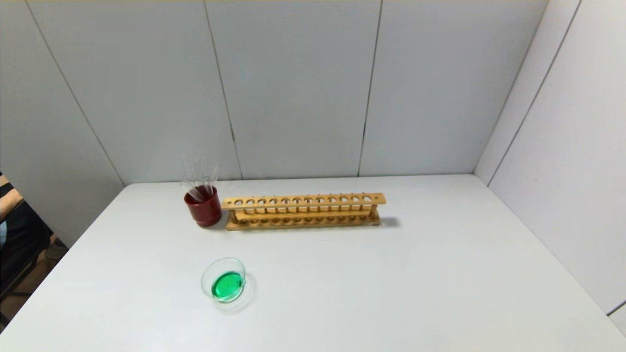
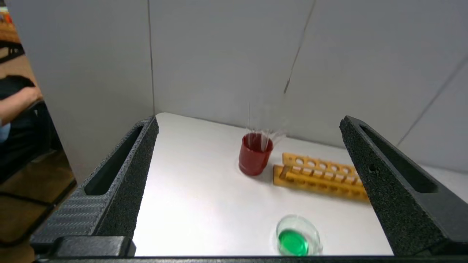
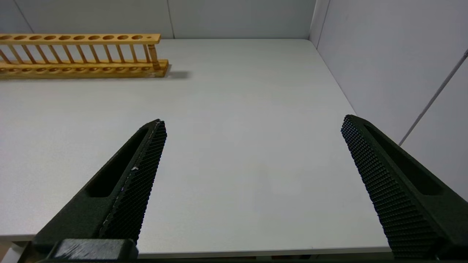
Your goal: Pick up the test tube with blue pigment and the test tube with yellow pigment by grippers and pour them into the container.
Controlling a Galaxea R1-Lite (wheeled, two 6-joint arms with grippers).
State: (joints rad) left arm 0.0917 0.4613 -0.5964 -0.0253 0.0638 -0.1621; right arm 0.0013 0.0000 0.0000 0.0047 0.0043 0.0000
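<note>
A white tabletop (image 1: 391,274) carries three things: a dark red cup (image 1: 204,209) of clear tubes at the back, a wooden rack (image 1: 303,211) just beside it, and nearer, a glass dish (image 1: 224,279) holding green liquid.

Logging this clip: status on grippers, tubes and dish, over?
Left gripper and right gripper open, empty, pulled back. Dish holds green liquid. Clear tubes in red cup; rack empty.
</note>
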